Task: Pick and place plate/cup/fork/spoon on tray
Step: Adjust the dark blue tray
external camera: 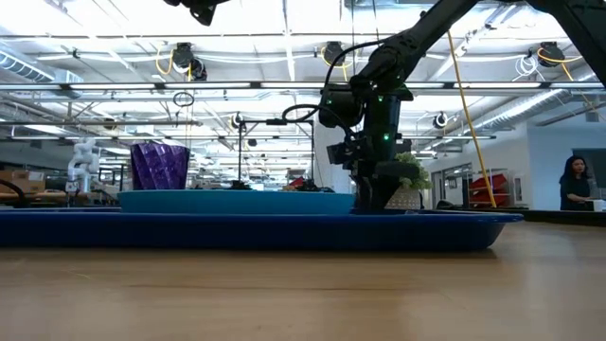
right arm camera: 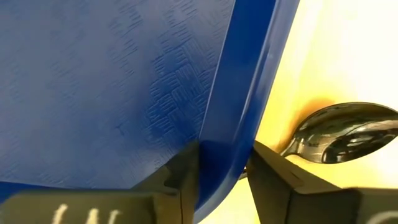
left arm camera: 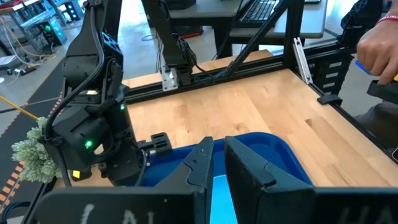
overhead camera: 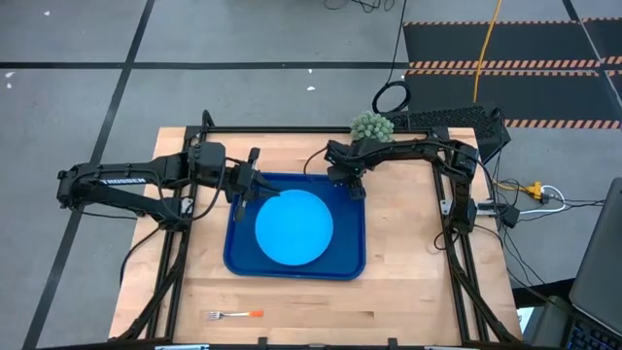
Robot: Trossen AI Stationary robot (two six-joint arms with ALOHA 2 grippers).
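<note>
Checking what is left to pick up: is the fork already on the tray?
No: in the high view the fork lies on the bare wooden table, apart from the tray, near the table's front edge.
</note>
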